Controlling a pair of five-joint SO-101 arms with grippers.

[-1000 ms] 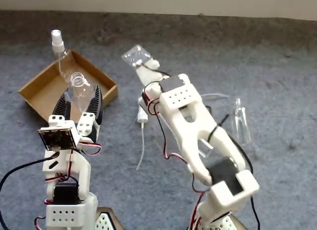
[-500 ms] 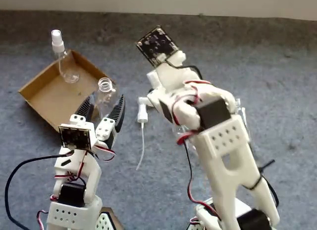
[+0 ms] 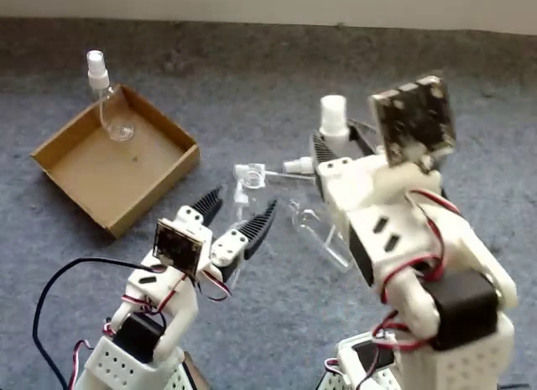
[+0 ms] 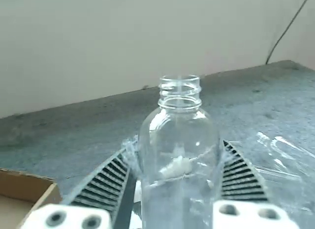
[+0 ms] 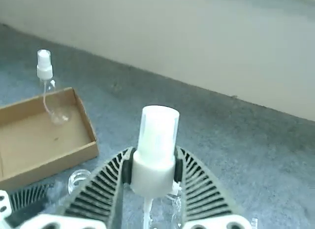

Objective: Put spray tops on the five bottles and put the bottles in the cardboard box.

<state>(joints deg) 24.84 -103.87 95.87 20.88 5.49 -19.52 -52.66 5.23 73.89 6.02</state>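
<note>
Cardboard box holds one capped bottle.

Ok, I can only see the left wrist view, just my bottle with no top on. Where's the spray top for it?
Observer: The right hand holds a white spray top upright, off to one side of your bottle, not over it yet.
Operator: Is any bottle in the box already?
Observer: Yes, one capped bottle stands in the far corner of the cardboard box.
</note>
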